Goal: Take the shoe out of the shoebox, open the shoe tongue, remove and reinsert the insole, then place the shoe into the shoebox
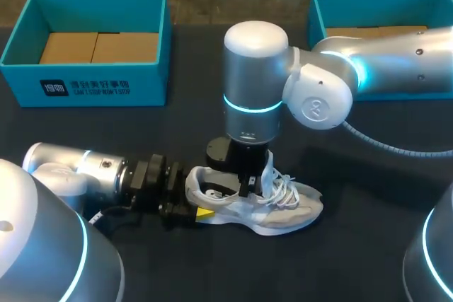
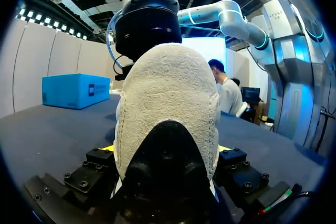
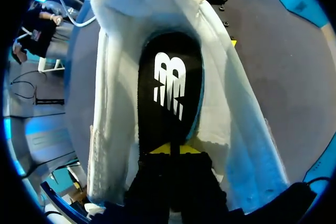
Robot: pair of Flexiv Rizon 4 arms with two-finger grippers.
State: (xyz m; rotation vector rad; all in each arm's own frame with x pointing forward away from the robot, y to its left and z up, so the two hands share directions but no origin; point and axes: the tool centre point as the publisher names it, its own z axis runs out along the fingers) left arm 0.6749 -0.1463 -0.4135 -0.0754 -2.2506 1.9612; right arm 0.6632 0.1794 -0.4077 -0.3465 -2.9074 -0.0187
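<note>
And there the shoe (image 1: 283, 206) is seen lying on its sole on the dark table (image 1: 191, 132), toe pointed right. Its heel is clamped by the left gripper (image 1: 197, 197), the arm laid low from the left, one yellow fingertip (image 1: 205, 213) pressed to the near side. The right gripper (image 1: 248, 186) is hung straight down from above, its end lost in the shoe's opening just behind the raised tongue (image 1: 267, 166). At the back, a teal left box (image 1: 85, 86) and right box (image 1: 316, 12) are set well apart from the shoe.
</note>
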